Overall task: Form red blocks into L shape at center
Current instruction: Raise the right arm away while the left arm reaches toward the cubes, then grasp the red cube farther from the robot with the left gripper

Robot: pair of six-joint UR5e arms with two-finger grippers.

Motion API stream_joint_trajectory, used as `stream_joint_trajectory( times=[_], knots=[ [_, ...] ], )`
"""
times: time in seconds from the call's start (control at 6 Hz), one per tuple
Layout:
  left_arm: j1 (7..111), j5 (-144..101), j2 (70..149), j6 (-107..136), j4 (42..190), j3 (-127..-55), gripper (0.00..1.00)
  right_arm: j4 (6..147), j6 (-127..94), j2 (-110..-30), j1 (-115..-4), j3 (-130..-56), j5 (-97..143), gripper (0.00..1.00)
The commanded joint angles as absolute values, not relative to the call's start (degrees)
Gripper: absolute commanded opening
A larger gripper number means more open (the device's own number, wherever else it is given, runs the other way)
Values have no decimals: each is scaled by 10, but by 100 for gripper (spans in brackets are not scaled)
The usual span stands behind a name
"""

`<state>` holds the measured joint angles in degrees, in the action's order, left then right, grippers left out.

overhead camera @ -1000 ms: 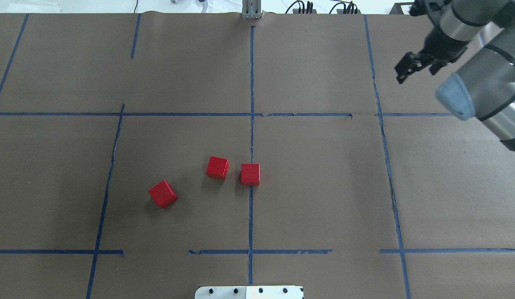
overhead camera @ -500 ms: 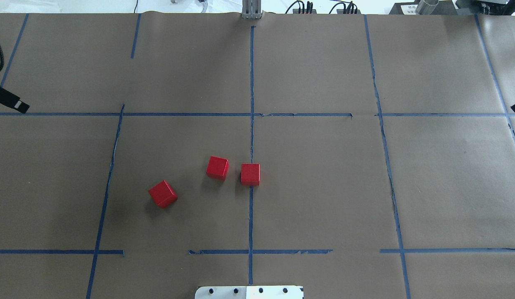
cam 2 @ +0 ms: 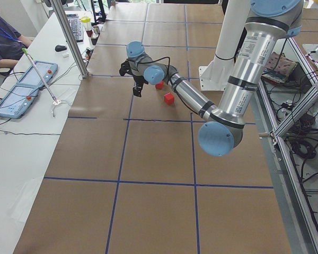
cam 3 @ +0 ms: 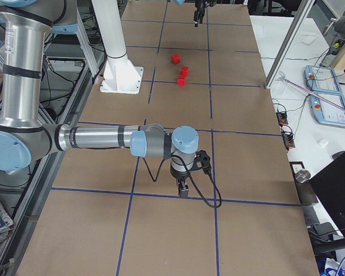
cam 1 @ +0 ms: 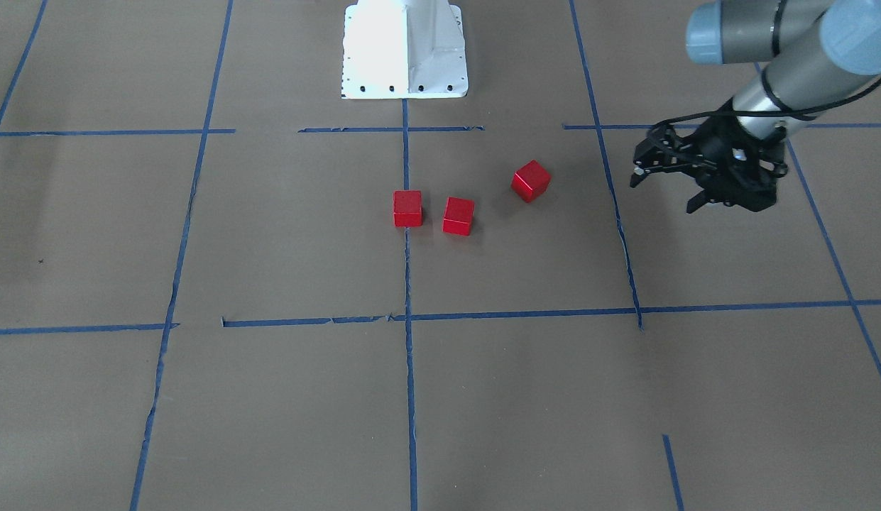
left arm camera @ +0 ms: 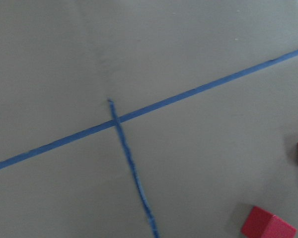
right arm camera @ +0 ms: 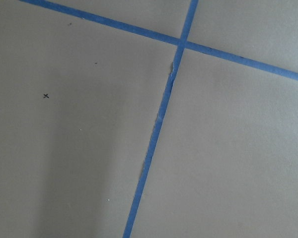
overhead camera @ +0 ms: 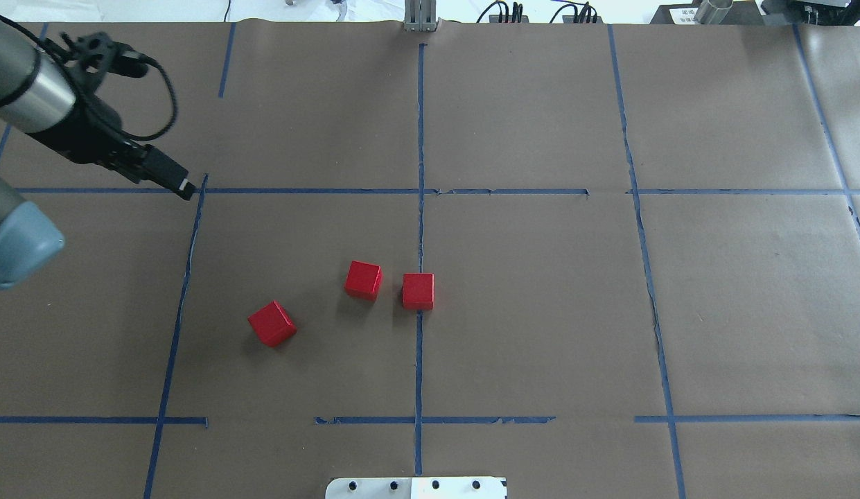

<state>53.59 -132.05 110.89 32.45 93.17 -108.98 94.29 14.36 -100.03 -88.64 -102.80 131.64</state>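
Three red blocks lie apart on the brown paper of the center cell (overhead camera: 527,312). One block (overhead camera: 418,291) sits on the middle blue tape line, one (overhead camera: 363,280) just left of it, and one (overhead camera: 272,324) farther left and rotated. They also show in the front-facing view: (cam 1: 407,208), (cam 1: 458,216), (cam 1: 531,181). My left gripper (cam 1: 665,192) is open and empty. It hovers near the cell's far left corner (overhead camera: 184,187), well away from the blocks. My right gripper (cam 3: 184,188) shows only in the exterior right view, far from the blocks. I cannot tell whether it is open or shut.
The white robot base (overhead camera: 416,487) sits at the near edge (cam 1: 405,50). A metal post (overhead camera: 420,17) and cables stand at the table's far edge. An operator (cam 2: 2,37) with tablets sits beyond the far side.
The right arm has swung out of the overhead view at the upper right. The left arm has come in from the left to the cell's far left corner. The blocks have not moved.
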Motion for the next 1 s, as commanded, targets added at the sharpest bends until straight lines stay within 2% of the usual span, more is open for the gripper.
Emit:
stream_joint_trajectory(
  times=[0.0,0.33,0.67,0.83],
  knots=[
    [408,-1199,1182,463,931,-1073,100,943,141,-1002,-890,-1027,1317,100],
    [319,-1092,1241,595,933,-1011,100,943,131,-1000,-889,-1027,1317,100],
    [305,-1091,1288,624,935,-943,100,944,130,-998,-889,-1028,1317,100],
    [304,-1091,1290,624,936,-940,100,943,130,-998,-889,-1027,1317,100]
  ],
)
